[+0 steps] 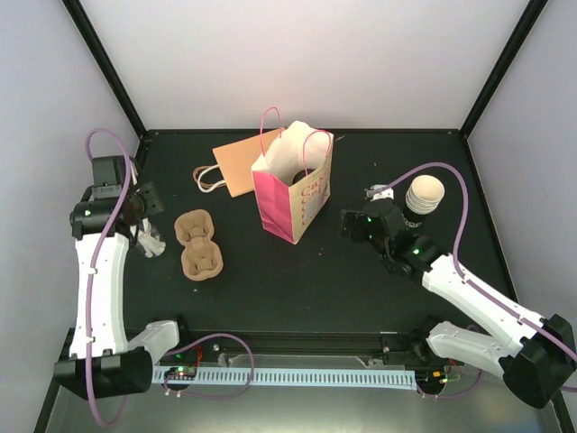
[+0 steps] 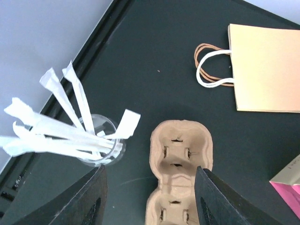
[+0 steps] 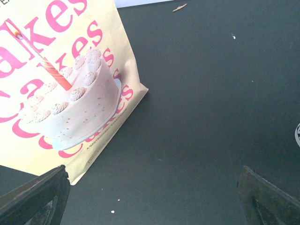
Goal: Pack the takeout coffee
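Observation:
A stack of nested paper cups, cream-white with a dark lower part, stands at the right of the black table, just behind my right arm. My right gripper (image 1: 350, 222) (image 3: 152, 187) is wide open and empty, low over bare table between the cups and the upright pink and cream paper bag (image 1: 293, 188) (image 3: 61, 84). My left gripper (image 1: 142, 216) (image 2: 150, 169) hangs open at the far left, holding nothing. Below it, the brown pulp carrier (image 2: 180, 159) lies between its fingers.
A clear glass of white wrapped sticks (image 2: 96, 140) (image 1: 151, 242) stands left of the carrier (image 1: 198, 245). A flat tan bag with handles (image 1: 242, 162) (image 2: 265, 68) lies behind. White walls and black frame posts enclose the table on three sides.

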{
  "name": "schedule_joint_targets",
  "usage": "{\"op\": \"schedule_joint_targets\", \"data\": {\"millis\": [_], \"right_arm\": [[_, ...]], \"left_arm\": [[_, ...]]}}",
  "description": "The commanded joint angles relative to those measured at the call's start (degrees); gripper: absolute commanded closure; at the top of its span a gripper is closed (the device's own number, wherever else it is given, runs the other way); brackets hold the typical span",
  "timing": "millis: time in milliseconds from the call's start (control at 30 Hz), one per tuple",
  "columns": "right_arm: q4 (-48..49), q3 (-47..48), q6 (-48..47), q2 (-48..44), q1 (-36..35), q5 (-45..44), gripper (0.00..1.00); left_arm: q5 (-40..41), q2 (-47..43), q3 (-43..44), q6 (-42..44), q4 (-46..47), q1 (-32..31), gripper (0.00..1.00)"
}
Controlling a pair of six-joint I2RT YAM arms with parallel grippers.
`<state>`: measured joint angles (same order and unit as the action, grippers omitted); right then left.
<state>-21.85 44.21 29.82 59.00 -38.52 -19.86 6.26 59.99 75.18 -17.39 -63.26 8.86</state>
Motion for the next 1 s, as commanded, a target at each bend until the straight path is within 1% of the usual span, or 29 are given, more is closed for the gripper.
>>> {"op": "schedule_joint_targets", "data": {"millis": [0, 167, 267, 367, 467, 600, 667, 767, 900, 933, 967], "right_arm": [[1.4, -0.5, -0.7, -0.9, 0.4, 0.9, 0.0], [1.6, -0.5, -0.8, -0.5, 0.3, 1.1, 0.0], [1.9, -0.4, -0.8, 0.2, 0.3, 1.4, 0.0], [1.8, -0.3, -0.9, 1.0, 0.3, 1.7, 0.0], [2.0, -0.2, -0.9, 1.4, 0.3, 1.8, 0.0], [2.1, 0.0, -1.1, 1.6, 0.3, 1.8, 0.0], [2.0, 0.0, -1.2, 1.5, 0.3, 1.6, 0.0], [2.0, 0.0, -1.1, 1.9, 0.3, 1.6, 0.0], [2.1, 0.0, -1.1, 2.3, 0.3, 1.7, 0.0], [2.1, 0.0, -1.2, 2.4, 0.3, 1.7, 0.0], [2.1, 0.1, -1.2, 2.5, 0.3, 1.9, 0.0]], "left_arm": [[3.3, 1.6, -0.4, 4.3, 4.4, 0.4, 0.46], [8.0, 3.6, -3.1, 7.5, 7.7, 0.4, 0.44], [8.2, 5.2, -3.5, 9.7, 9.3, 0.4, 0.43], [8.7, 7.4, -3.1, 10.3, 9.4, 0.4, 0.44], [7.5, 9.5, -2.3, 10.0, 9.3, 0.4, 0.45], [6.7, 12.9, -1.2, 9.6, 8.7, 0.4, 0.49], [7.1, 15.1, -0.4, 9.2, 7.8, 0.3, 0.54], [8.6, 16.2, 0.2, 8.7, 7.0, 0.3, 0.67], [11.9, 16.0, 1.0, 8.0, 5.9, 0.3, 0.93], [12.7, 15.8, 1.3, 7.7, 5.5, 0.3, 0.96], [13.5, 15.6, 1.7, 7.4, 5.1, 0.3, 0.97]]}}
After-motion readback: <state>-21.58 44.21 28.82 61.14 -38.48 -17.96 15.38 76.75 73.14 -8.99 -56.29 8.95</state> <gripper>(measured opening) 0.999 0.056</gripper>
